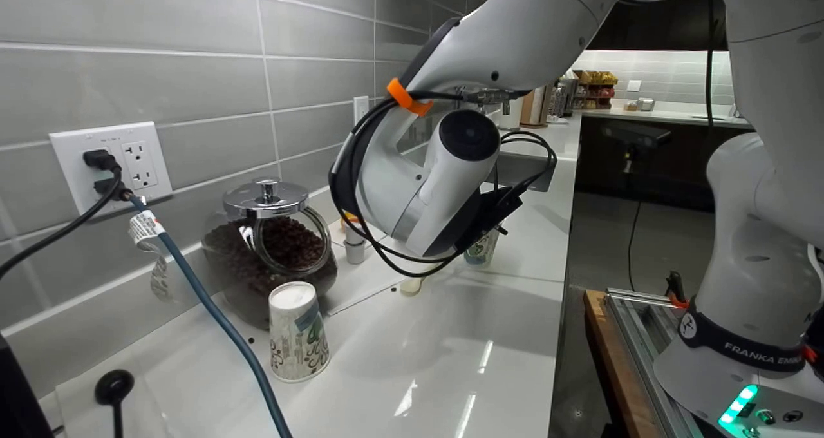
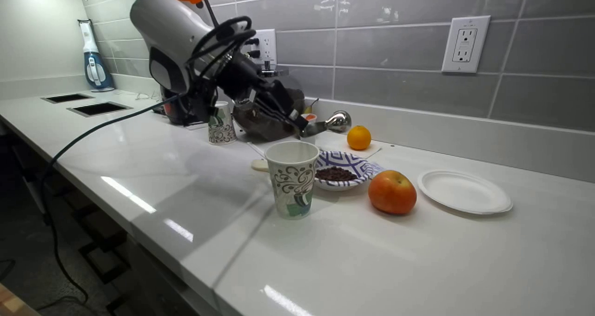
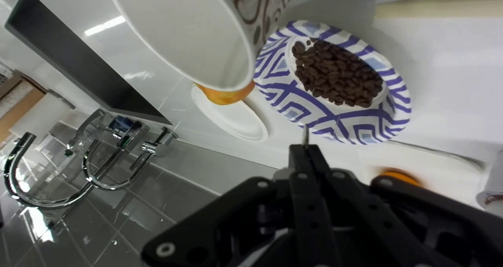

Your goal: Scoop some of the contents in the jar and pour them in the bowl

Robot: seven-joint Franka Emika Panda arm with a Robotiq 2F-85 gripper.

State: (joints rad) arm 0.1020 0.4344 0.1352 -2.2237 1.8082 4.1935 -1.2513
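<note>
The large glass jar [image 1: 293,245] holds dark beans and stands by the tiled wall under a chrome lid; it also shows behind my gripper in an exterior view [image 2: 262,125]. The blue-and-white patterned bowl [image 2: 347,162] has brown beans in it. It also shows in the wrist view [image 3: 289,102]. My gripper [image 2: 297,121] is shut on the handle of a metal scoop [image 2: 338,121], raised above the counter behind the bowl. In the wrist view the fingertips [image 3: 308,147] pinch the thin handle. Whether the scoop holds beans cannot be seen.
An upright paper cup [image 2: 293,186] stands close beside the bowl. A red-orange fruit [image 2: 393,193], a white plate [image 2: 465,191], an orange [image 2: 359,137] and a small container with orange on top [image 2: 308,117] are around it. An overturned cup [image 1: 298,335] stands by the jar.
</note>
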